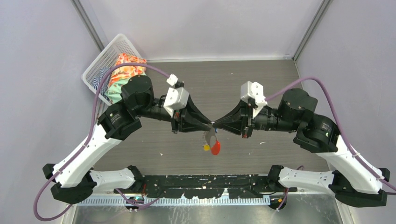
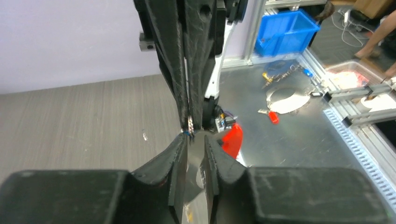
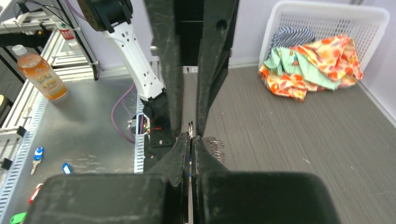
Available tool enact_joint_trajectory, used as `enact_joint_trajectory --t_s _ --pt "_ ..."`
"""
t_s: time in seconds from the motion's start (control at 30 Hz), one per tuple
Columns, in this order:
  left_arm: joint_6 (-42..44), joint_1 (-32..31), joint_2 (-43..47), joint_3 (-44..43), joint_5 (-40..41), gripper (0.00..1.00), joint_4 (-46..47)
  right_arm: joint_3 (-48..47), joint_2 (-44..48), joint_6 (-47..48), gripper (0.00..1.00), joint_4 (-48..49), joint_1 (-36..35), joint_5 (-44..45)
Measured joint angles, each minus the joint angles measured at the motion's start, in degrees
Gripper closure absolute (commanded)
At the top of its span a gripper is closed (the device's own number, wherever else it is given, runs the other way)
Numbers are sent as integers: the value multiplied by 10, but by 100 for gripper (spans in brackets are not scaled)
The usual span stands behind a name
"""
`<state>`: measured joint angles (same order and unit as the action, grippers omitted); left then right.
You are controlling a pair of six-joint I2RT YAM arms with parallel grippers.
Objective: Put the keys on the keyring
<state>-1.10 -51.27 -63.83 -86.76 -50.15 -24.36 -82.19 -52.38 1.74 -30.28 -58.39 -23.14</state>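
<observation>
My two grippers meet tip to tip above the middle of the table. The left gripper [image 1: 210, 124] [image 2: 196, 138] is opening on the grey metal loop of the keyring [image 1: 208, 137]. Its red oval tag [image 1: 215, 149] hangs below, and also shows in the left wrist view [image 2: 232, 140]. The yellow-headed key [image 1: 206, 147] hangs beside the tag. The right gripper [image 1: 217, 125] [image 3: 191, 138] is shut on a thin blue-edged piece, the blue key [image 3: 190, 163], seen edge-on and mostly hidden. Grey metal chain links [image 3: 215, 147] hang just past the right fingertips.
A white basket [image 1: 99, 63] [image 3: 327, 10] of coloured clothes [image 1: 127, 70] stands at the back left. The black base rail [image 1: 205, 183] runs along the near edge. Off the table are a blue bin [image 2: 285, 29] and an orange bottle [image 3: 39, 72].
</observation>
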Motion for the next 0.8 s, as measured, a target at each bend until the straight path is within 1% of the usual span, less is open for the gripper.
enact_joint_trajectory --t_s 0.07,0.13,0.23,0.27,0.4,0.53,0.7,0.8 --pt "47 0 5 2 7 60 -31 -42 -25 3 99 -52 0 7" --pt "93 0 7 2 12 55 -66 -89 -53 8 99 -98 0 15" --pt "162 0 5 1 20 54 -125 -151 -92 15 99 -171 0 28" --pt "170 -1 3 0 22 54 -133 -173 -106 18 99 -198 0 32" --pt "210 -2 -9 -9 40 59 -168 -223 -149 30 99 -271 0 43" --pt "229 -3 -17 -14 57 65 -179 -240 -175 40 99 -318 0 47" --pt "237 -7 -20 -15 64 71 -184 -249 -192 44 99 -350 0 48" --pt "241 -9 -21 -15 65 72 -185 -255 -199 45 99 -356 0 47"
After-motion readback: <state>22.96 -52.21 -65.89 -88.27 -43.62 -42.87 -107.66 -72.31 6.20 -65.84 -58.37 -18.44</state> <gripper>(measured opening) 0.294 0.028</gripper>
